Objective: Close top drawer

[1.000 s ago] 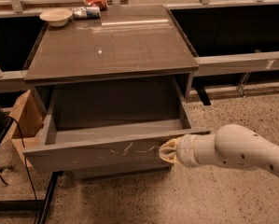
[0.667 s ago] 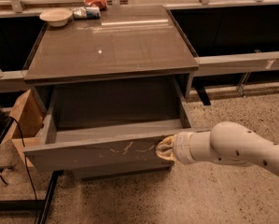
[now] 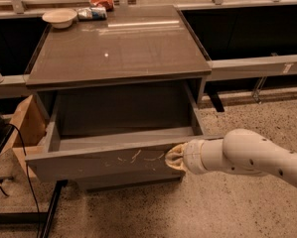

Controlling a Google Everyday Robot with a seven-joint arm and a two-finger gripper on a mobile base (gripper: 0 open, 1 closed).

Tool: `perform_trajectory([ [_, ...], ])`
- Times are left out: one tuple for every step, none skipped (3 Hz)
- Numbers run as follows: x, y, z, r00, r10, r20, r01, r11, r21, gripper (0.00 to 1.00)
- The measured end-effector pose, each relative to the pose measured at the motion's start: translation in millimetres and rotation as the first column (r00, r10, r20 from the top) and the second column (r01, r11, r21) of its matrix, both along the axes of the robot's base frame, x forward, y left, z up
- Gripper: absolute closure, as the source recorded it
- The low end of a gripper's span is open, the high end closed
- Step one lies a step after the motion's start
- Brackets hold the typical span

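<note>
The top drawer (image 3: 103,163) is a wide, deep grey drawer pulled well out of the cabinet, its inside bare. Its flat front panel has pale whitish scratches near the middle. My gripper (image 3: 174,158) sits at the end of the white arm coming in from the right. Its tan tip presses against the right part of the drawer's front panel, just right of the scratches.
The cabinet's brown glossy top (image 3: 118,43) carries a white bowl (image 3: 59,17) and snack packets (image 3: 92,12) at the back left. A cardboard box (image 3: 24,125) and a black stand with cables (image 3: 4,148) are to the left. Speckled floor lies in front.
My gripper has shifted slightly left along the drawer front and stays in contact with it. The drawer looks about as far open as before.
</note>
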State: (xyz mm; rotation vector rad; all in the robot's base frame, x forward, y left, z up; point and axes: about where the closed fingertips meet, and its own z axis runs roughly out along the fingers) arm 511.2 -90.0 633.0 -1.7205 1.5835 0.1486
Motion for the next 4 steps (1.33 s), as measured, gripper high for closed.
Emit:
perform_trajectory([
  [0.0, 0.0, 0.0, 1.0, 0.0, 0.0, 0.0, 1.0, 0.0, 0.28],
  [0.0, 0.1, 0.0, 1.0, 0.0, 0.0, 0.0, 1.0, 0.0, 0.0],
  [0.0, 0.1, 0.0, 1.0, 0.0, 0.0, 0.0, 1.0, 0.0, 0.0],
  [0.0, 0.1, 0.0, 1.0, 0.0, 0.0, 0.0, 1.0, 0.0, 0.18],
])
